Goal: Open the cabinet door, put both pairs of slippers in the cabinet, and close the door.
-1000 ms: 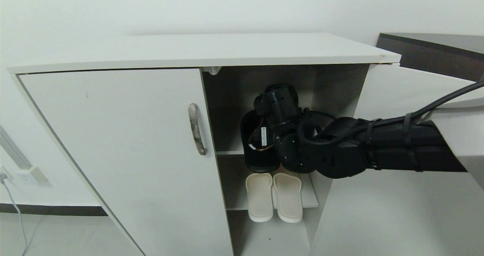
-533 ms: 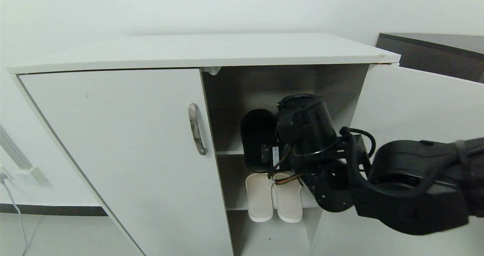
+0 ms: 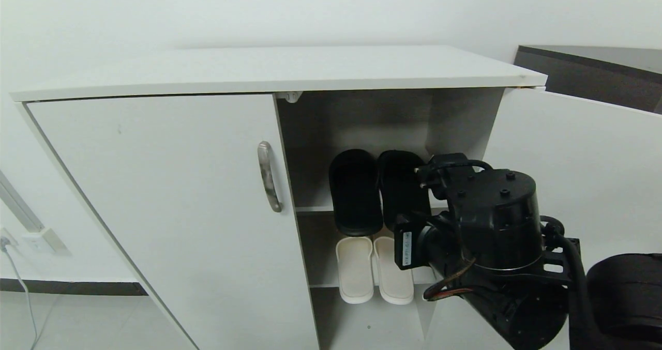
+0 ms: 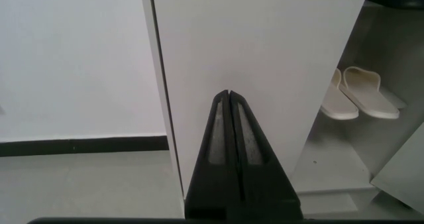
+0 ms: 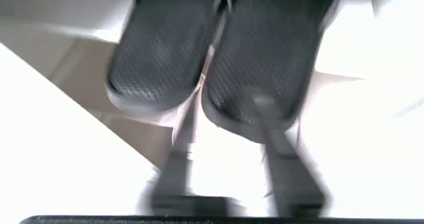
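From my seat, most of the job looks done. The cabinet (image 3: 279, 68) has its right-hand door (image 3: 579, 153) swung wide open, while the left-hand door (image 3: 155, 210) is shut, with its metal handle (image 3: 269, 177) at the inner edge.

Both pairs are inside. The black slippers (image 3: 380, 189) lie side by side on the upper shelf (image 3: 313, 209), toes to the back. Their heels seem to stick out a little past the shelf's front edge. The cream slippers (image 3: 375, 270) sit one level down on the lower shelf (image 3: 425, 276), also side by side with heels to the front.

My right gripper (image 5: 225, 103) hangs just in front of the black pair's heels. Its fingers are closing but pinch nothing, so I judge that pair released. The right wrist sits low in front of the opening, between the shelves and the open door.

My left gripper (image 4: 228, 98) has its fingers pressed together with nothing between them. It is parked facing the shut left-hand door, low down.

What I judge is left is closing the right-hand door. Before that I'd want the right arm clear of the opening. I'd also check that the overhanging black heels don't foul the door as it comes round.
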Tool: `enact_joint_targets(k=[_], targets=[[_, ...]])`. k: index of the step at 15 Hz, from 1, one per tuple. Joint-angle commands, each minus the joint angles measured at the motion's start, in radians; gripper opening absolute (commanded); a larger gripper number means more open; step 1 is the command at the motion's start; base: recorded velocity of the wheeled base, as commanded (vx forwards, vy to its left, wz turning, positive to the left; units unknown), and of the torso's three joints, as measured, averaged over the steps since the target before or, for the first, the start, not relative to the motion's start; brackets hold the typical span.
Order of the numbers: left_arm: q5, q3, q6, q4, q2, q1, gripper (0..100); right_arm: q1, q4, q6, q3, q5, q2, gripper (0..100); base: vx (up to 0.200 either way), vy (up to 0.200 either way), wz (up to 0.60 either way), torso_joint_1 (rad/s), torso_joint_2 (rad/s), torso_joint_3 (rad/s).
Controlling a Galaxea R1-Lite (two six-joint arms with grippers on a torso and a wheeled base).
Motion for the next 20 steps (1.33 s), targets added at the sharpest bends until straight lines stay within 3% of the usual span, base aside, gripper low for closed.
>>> enact_joint_targets(k=[1, 7, 20], targets=[[0.001, 0.000, 0.000, 0.000, 0.001, -0.001, 0, 0.005, -0.002, -0.001, 0.018, 0.000, -0.006, 0, 0.000, 0.000, 0.00, 0.000, 0.00, 0.000], [0.001, 0.000, 0.000, 0.000, 0.001, -0.001, 0, 0.018, -0.018, -0.002, 0.019, -0.006, -0.006, 0, 0.000, 0.000, 0.00, 0.000, 0.00, 0.000], [-0.001, 0.000, -0.002, -0.001, 0.001, -0.001, 0, 0.015, -0.030, -0.014, 0.050, 0.000, 0.012, 0, -0.200, 0.000, 0.00, 0.005, 0.00, 0.002]])
